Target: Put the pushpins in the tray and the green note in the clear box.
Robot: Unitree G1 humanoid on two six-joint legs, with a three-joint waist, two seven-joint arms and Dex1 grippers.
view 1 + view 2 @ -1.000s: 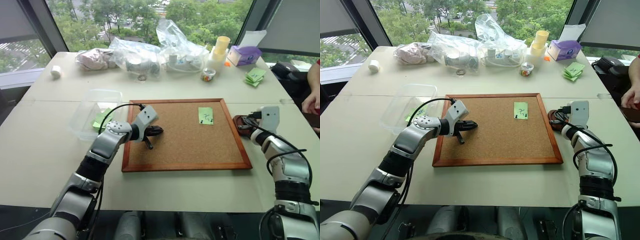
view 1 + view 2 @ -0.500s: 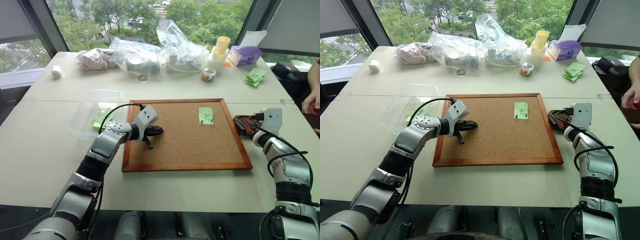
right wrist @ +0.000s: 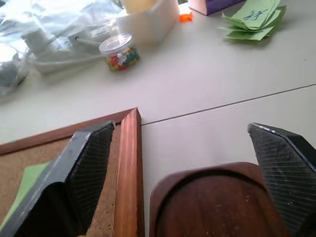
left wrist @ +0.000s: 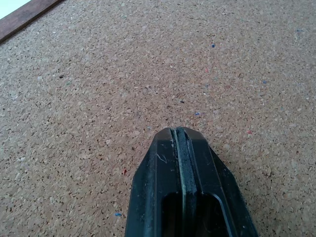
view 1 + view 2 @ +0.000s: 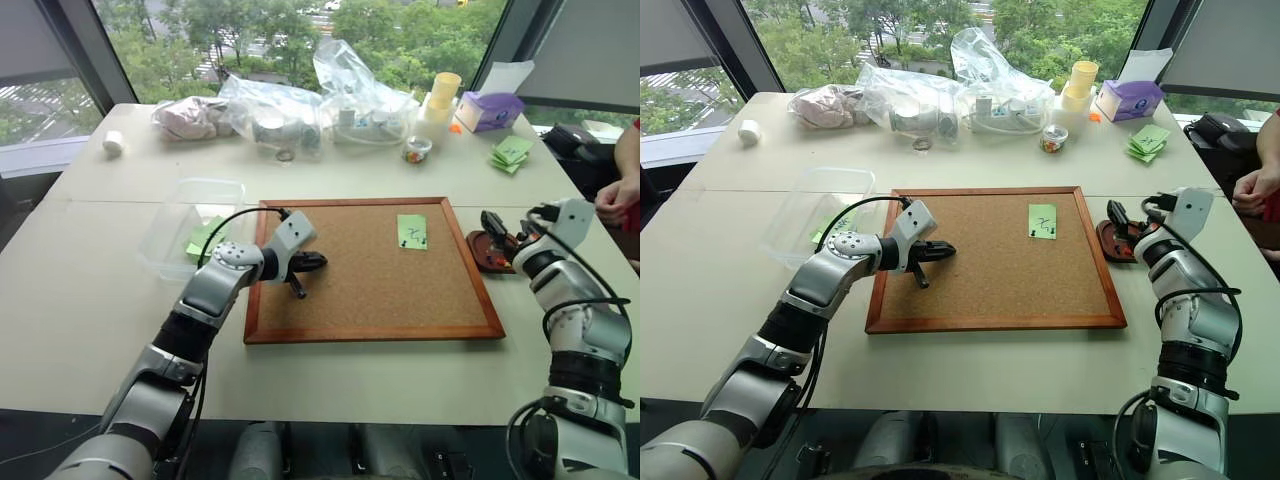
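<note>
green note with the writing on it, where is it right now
The green note is on the corkboard, near its far right corner in the head views. The wooden tray sits just past the board's right frame, with the open right end effector over it.

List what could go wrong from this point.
The green note is still pinned to the corkboard, so pulling it before the pins are out may tear it. The open right gripper hovers over the tray by the frame and might knock it. The shut left gripper hangs close above the cork.
</note>
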